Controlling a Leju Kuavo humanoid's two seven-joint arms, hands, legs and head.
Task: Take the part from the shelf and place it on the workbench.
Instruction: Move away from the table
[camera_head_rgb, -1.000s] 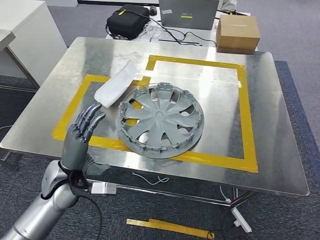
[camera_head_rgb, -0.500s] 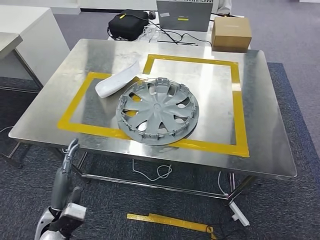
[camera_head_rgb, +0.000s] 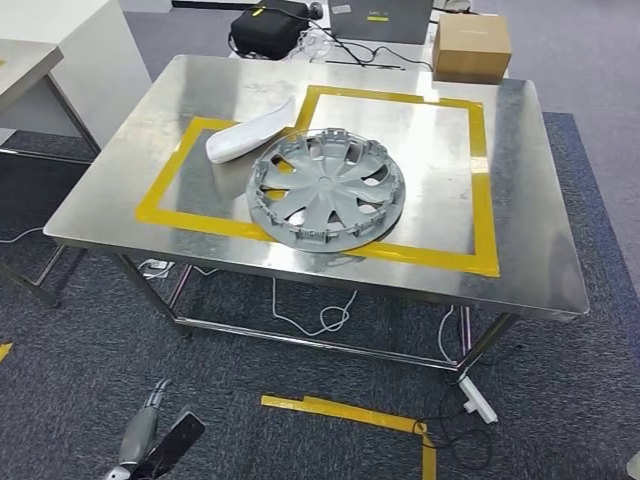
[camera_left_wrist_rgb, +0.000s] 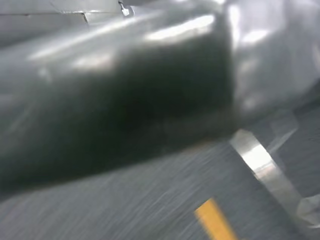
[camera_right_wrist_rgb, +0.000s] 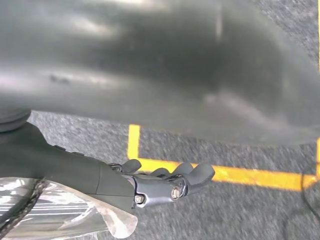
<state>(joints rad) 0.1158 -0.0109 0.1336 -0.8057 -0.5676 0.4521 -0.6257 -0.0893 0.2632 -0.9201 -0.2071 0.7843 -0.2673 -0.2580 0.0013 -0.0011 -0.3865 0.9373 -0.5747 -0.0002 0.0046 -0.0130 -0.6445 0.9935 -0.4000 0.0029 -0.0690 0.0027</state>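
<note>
Evidently placement is done: the grey wheel cover (camera_head_rgb: 327, 188) lies flat on the steel workbench (camera_head_rgb: 528, 250). My left hand (camera_head_rgb: 143, 432) and right hand (camera_right_wrist_rgb: 166, 185) hang low, fingers apart, holding nothing. Next I judge only retreat remains.

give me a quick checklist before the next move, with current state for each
1. Part on the workbench: ok. The grey wheel cover lies flat on the steel workbench.
2. Part inside the marked area: not ok. It overlaps the yellow tape outline at the near side.
3. Part apart from its neighbour: cannot tell. The white curved part lies right beside its rim; contact is unclear.
4. Left hand free of the table: ok. It hangs low over the carpet, below the table, holding nothing.
5. Right hand empty: ok. Its fingers are extended over the carpet, nothing in them.
</note>
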